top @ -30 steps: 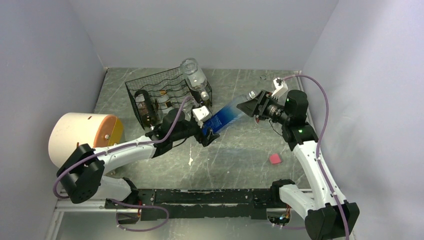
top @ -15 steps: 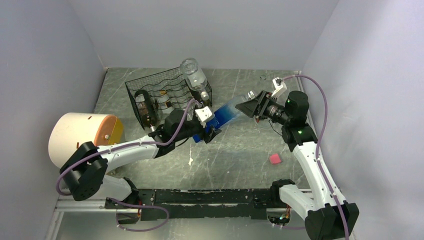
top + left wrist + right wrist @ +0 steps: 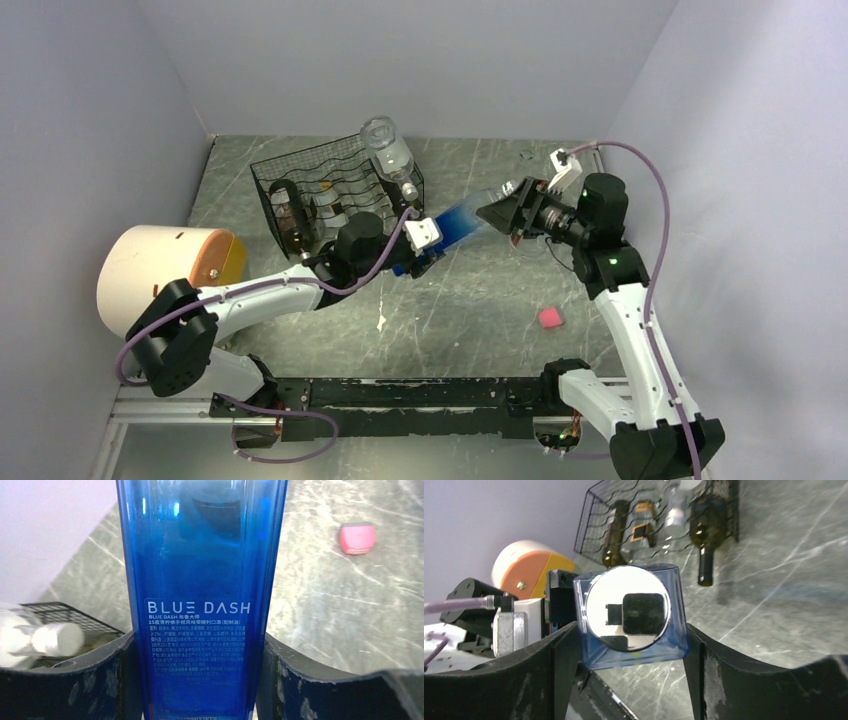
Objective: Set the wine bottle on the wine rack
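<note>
My left claw (image 3: 199,682): clamped on the blue bottle (image 3: 456,225).
My right claw (image 3: 630,632): opening around its cap end.
Rack (image 3: 318,160): bottles (image 3: 704,527) lying inside.
Nearby: pink block (image 3: 550,318).

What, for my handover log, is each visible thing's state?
blue bottle, held aloft by the left tool
left tool, shut on the blue bottle
right tool, opening around the blue bottle
wine rack, standing, partly filled
clear bottle, resting on the wine rack
pink block, lying loose

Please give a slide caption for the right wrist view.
Right gripper releases the capped end of a square blue glass bottle; black wire-mesh wine rack behind.
</note>
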Controlling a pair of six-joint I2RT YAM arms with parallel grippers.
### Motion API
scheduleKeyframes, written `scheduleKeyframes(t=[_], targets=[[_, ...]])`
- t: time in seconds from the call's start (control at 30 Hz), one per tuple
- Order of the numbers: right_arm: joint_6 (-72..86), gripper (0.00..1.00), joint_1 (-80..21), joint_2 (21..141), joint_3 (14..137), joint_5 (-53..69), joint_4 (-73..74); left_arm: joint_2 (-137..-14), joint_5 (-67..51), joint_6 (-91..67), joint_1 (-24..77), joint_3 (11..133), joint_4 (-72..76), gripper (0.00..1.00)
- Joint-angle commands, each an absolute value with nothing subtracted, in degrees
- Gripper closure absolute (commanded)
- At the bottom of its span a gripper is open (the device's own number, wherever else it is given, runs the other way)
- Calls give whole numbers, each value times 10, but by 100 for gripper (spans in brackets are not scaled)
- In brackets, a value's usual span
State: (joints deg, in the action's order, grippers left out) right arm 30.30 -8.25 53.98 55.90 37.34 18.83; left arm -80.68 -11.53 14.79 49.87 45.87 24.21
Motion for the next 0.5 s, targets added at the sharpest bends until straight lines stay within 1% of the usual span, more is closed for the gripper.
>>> scheduleKeyframes(t=[0.0, 0.07, 0.2, 0.37, 0.47], targets=[[253, 22, -82, 523, 657, 266, 301, -786, -63, 256, 492, 531, 266, 93], [239, 19, -82, 526, 685, 233, 326, -779, -53, 302, 492, 541, 279, 93], [216, 14, -81, 509, 718, 233, 327, -772, -56, 358, 481, 560, 288, 93], [170, 12, -81, 502, 770, 226, 344, -751, -92, 437, 475, 541, 332, 93], [144, 12, -82, 530, 817, 233, 397, -745, -117, 516, 475, 529, 361, 93]])
